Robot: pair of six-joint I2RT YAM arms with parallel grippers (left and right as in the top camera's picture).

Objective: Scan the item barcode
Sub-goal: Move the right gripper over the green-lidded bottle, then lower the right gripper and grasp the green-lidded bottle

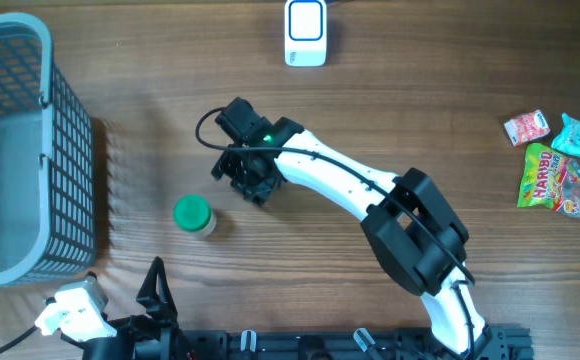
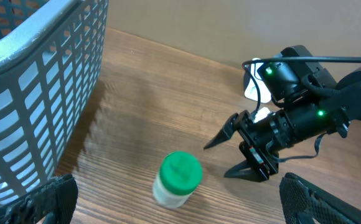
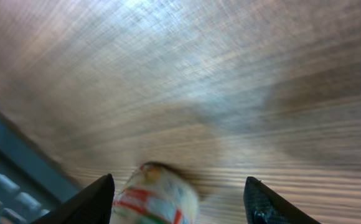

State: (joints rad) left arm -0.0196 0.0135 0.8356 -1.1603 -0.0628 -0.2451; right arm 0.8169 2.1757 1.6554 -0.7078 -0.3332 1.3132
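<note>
The item is a small jar with a green lid (image 1: 193,214), standing upright on the wooden table left of centre. A white barcode scanner (image 1: 305,32) stands at the far edge. My right gripper (image 1: 238,185) reaches in from the right and hovers just up and right of the jar, apart from it in the left wrist view (image 2: 216,162). The right wrist view is blurred: the jar (image 3: 155,199) shows low between the spread fingers, close to the left one, with the gripper (image 3: 179,180) open. My left gripper (image 2: 187,211) is wide open, the jar (image 2: 178,178) lying just beyond it.
A grey mesh basket (image 1: 65,150) fills the left side and looms close in the left wrist view (image 2: 43,81). Snack packets lie at the right edge: a Haribo bag (image 1: 560,180) and a small pink packet (image 1: 527,127).
</note>
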